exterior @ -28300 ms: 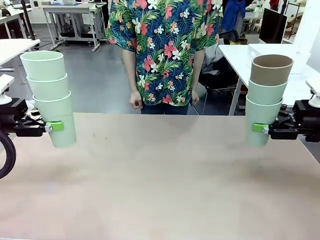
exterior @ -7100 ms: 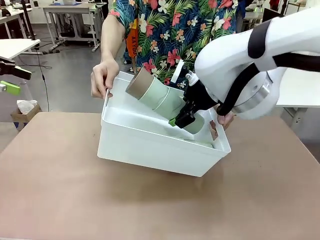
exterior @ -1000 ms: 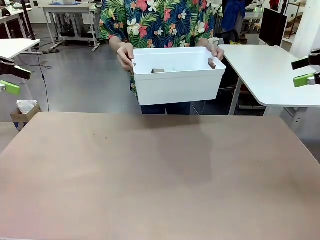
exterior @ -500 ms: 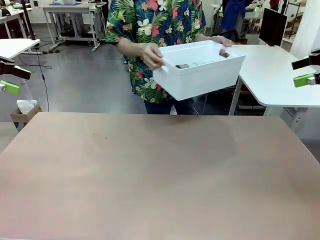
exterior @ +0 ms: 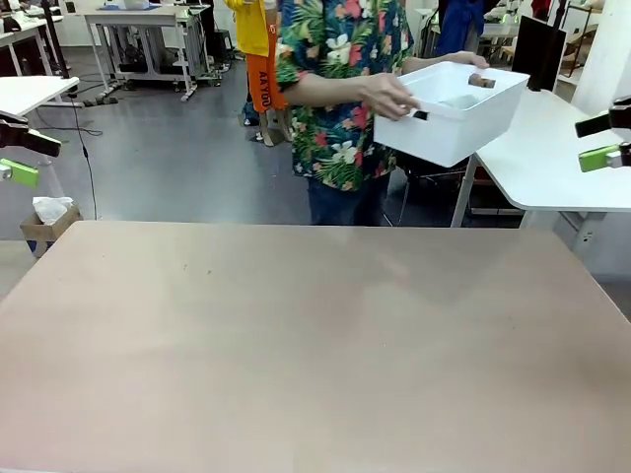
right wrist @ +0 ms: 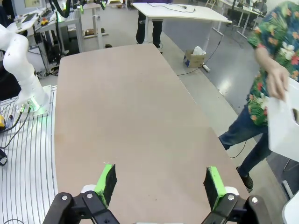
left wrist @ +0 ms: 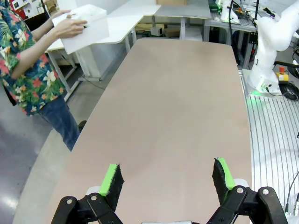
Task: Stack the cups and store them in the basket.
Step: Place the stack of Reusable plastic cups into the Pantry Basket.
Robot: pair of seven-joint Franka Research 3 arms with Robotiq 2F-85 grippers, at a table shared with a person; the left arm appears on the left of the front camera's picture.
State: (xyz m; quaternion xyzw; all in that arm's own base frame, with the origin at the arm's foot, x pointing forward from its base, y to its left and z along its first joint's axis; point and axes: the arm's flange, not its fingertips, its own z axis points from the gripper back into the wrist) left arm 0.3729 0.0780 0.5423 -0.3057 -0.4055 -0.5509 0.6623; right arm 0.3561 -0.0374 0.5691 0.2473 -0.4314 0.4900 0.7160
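The near worktop is bare wood-tone from its front edge to its far edge. At its left side the left end effector hangs above the surface with its green pads spread wide and nothing between them; in the front view its tip sits at the far left edge. The right end effector mirrors it at the right side, also spread wide and holding nothing, with its green pad at the right edge of the front view.

Beyond the far edge, a person in a floral shirt stands turned toward the right, holding the basket in both hands, lifted clear of the worktop and tilted, over toward a white table at the far right. Inside it a pale green shape and a brown rim, probably the cups, just show over the wall, though the view is too small to count them.

Judged from this, stacking and storing look done; nothing seems left for the arms beyond the person carrying the basket off.
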